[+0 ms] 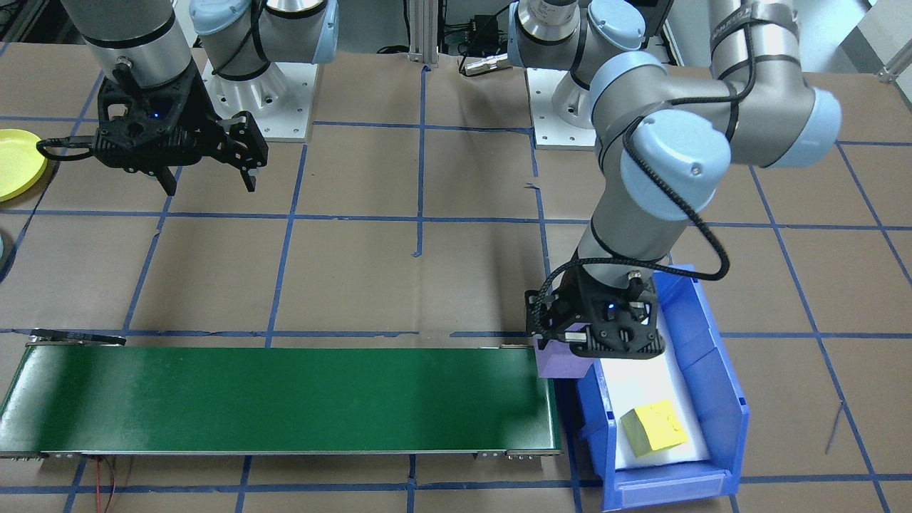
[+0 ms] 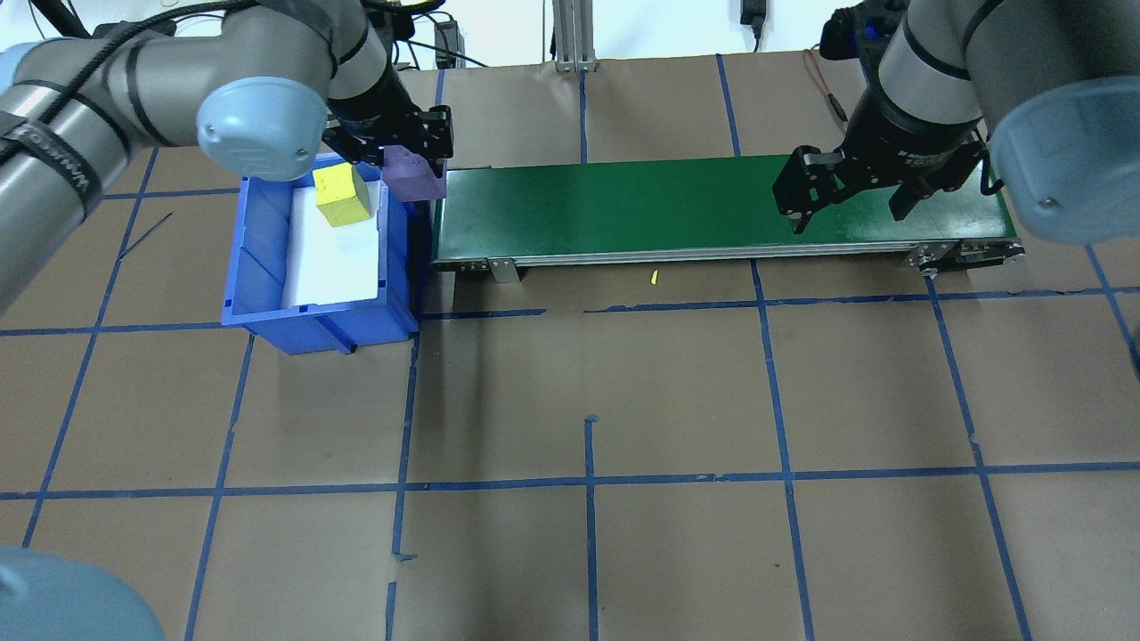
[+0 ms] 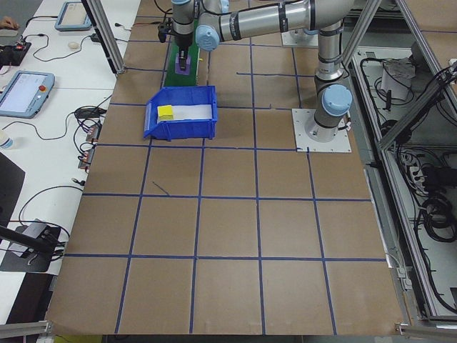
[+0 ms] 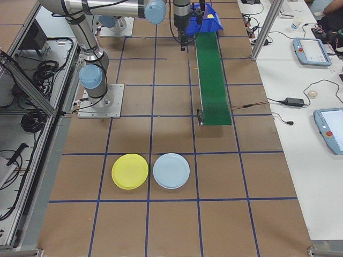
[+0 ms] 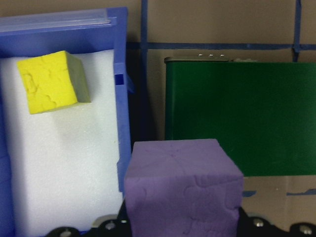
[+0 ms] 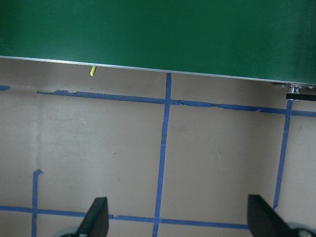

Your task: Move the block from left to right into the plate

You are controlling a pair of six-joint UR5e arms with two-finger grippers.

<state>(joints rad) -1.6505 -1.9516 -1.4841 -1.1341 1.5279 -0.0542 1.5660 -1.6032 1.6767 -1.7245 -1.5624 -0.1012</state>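
**Purple block held between bin and belt**

A purple foam cube [image 1: 559,362] is gripped by the left arm's black two-finger gripper [image 1: 570,342], which is closed on it. The cube is held above the gap between the blue plastic bin [image 1: 719,370] and the near end of the long green conveyor belt [image 1: 285,399], its edge overlapping the belt's end in the front-facing view. In the left wrist view the cube fills the lower centre, with the bin's wall on one side and the belt on the other.

A yellow foam cube [image 2: 342,194] is seen lying on the white foam liner [image 2: 334,258] inside the bin.

The right arm's black gripper [image 2: 846,200] is held over the table beside the belt, its fingers [image 6: 96,217] spread wide with nothing between them.

A round yellow plate [image 4: 129,171] and a round pale blue plate [image 4: 171,171] are set side by side on the brown table [image 2: 623,401], well apart from the belt.
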